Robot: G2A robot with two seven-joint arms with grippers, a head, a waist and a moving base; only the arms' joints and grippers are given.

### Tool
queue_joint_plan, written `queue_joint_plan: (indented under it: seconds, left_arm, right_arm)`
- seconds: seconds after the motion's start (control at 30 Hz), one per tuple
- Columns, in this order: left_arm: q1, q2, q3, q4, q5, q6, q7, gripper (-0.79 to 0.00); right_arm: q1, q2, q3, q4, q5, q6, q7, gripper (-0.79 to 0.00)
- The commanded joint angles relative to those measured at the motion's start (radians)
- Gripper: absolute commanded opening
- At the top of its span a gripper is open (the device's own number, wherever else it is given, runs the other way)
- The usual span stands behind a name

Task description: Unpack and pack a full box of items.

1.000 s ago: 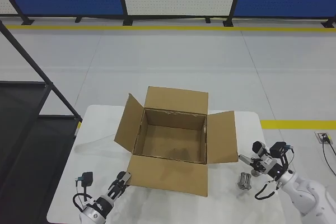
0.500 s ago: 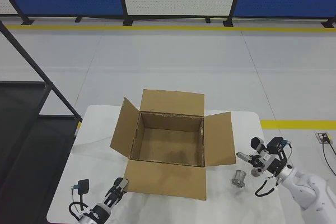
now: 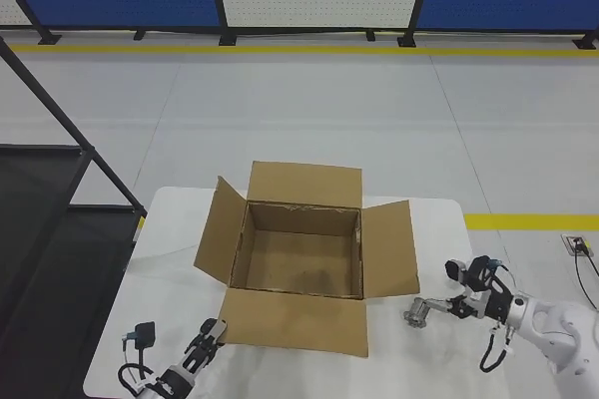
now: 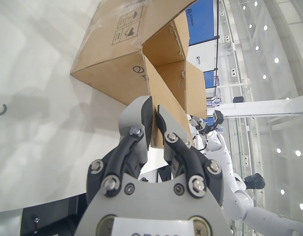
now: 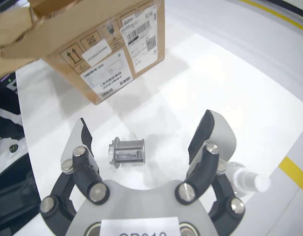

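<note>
Since a second ago, the small metal cylinder (image 5: 127,152) has slid nearer the cardboard box (image 3: 299,259), and the right arm has swung toward the cylinder. Now the right claw (image 5: 144,116) is released, its fingers spread wide; the cylinder lies on its side on the table (image 5: 215,79) between them, touching neither. The left claw (image 4: 155,121) is clenched on the near flap's corner, the open box just beyond it.

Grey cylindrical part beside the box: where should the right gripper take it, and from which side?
Come in nearly level from the right with the right gripper, which is open. The grey cylindrical part lies on its side on the table, its axis running finger to finger, so closing on its two flat ends is probably safest; pinching the round barrel could roll it.
</note>
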Motion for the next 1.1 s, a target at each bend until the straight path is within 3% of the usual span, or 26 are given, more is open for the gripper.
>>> queue_joint_plan:
  seconds: [0.0,0.6,1.07]
  left_arm:
    - [-0.009,0.002,-0.004,-0.001,-0.005,0.012,-0.001,0.0]
    - [-0.027,0.008,-0.03,-0.019,-0.03,0.035,0.008,0.0]
    - [-0.027,0.008,-0.03,-0.019,-0.03,0.035,0.008,0.0]
  right_arm:
    - [-0.015,0.009,-0.018,-0.021,-0.027,0.002,0.004,0.0]
    - [0.087,0.016,-0.172,0.059,-0.094,0.03,0.182,0.0]
    - [0.081,0.029,-0.176,0.063,-0.123,0.002,0.16,0.0]
